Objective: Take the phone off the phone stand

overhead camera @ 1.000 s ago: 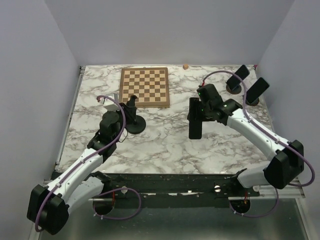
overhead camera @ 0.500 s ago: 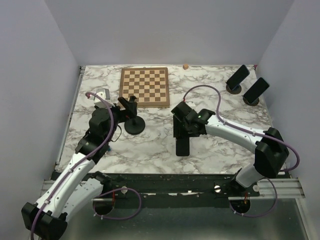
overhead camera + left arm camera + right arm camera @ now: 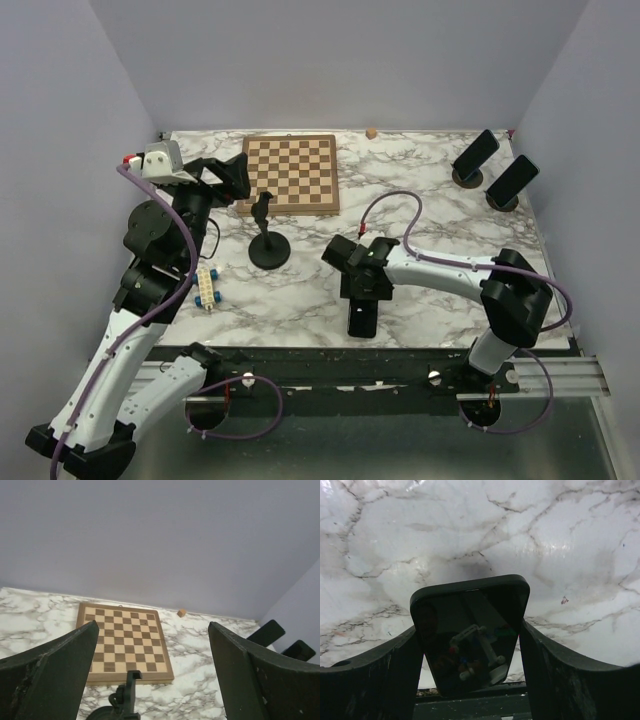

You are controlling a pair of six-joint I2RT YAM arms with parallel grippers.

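Observation:
The black phone stand (image 3: 268, 243) stands bare on the marble table just in front of the chessboard; the left wrist view catches its top (image 3: 126, 696) low in the frame. The phone (image 3: 362, 314), dark and glossy, is away from the stand near the table's front edge. My right gripper (image 3: 362, 292) is shut on it. From the right wrist, the phone (image 3: 470, 635) fills the space between both fingers (image 3: 380, 675). High up and left of the stand, my left gripper (image 3: 237, 177) hangs open with nothing in it (image 3: 155, 680).
A chessboard (image 3: 290, 172) lies at the back middle, with a small wooden cube (image 3: 371, 132) to the right of it, at the table's back edge. Two more phones on stands (image 3: 478, 155) (image 3: 513, 181) sit at the back right. A white and blue toy (image 3: 207, 288) lies left of the stand.
My left gripper opened, let go of the stand and rose up and to the left. My right gripper carried the phone left and toward the near edge. The toy came into view.

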